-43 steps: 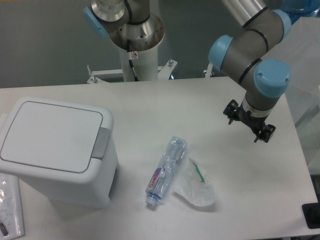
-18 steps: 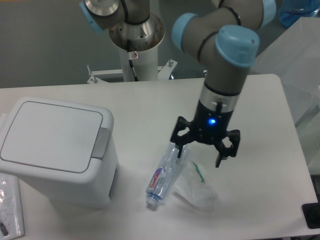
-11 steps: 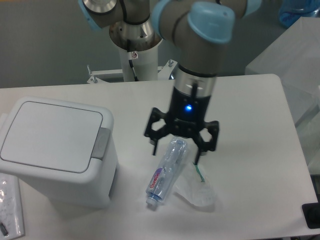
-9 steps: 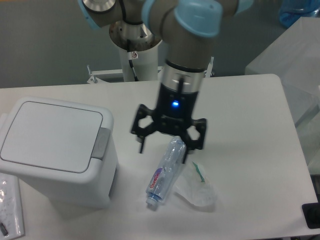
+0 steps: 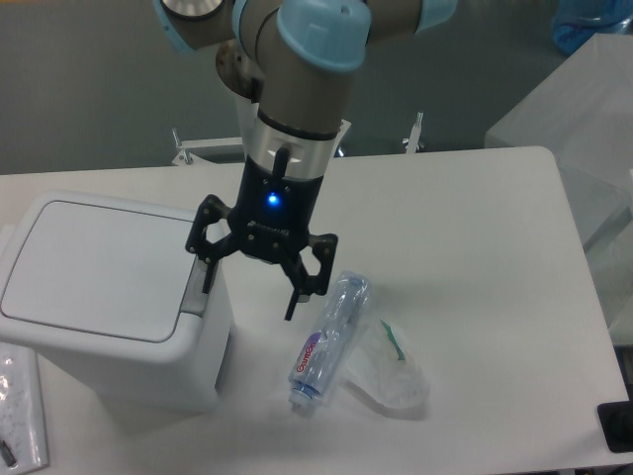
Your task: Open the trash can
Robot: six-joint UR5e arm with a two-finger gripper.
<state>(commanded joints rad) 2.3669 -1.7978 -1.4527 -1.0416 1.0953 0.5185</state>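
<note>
The white trash can (image 5: 109,307) stands at the left of the table with its flat lid (image 5: 94,267) shut. Its grey push-button tab (image 5: 196,295) sits at the lid's right edge, partly hidden behind one finger. My gripper (image 5: 250,297) is open and empty, pointing down, right beside the can's right edge. Its left fingertip (image 5: 206,282) hangs over the tab, and its right fingertip (image 5: 293,305) is over the table. I cannot tell if the finger touches the tab.
A clear crushed plastic bottle (image 5: 328,336) lies on the table right of the gripper, next to a crumpled clear wrapper (image 5: 391,374). A transparent bag (image 5: 18,411) lies at the front left corner. The robot's base column (image 5: 277,99) stands at the back.
The arm has swept left across the table, from the right side over the bottle to the trash can's right edge. The gripper has stayed open. The lid has not moved.
</note>
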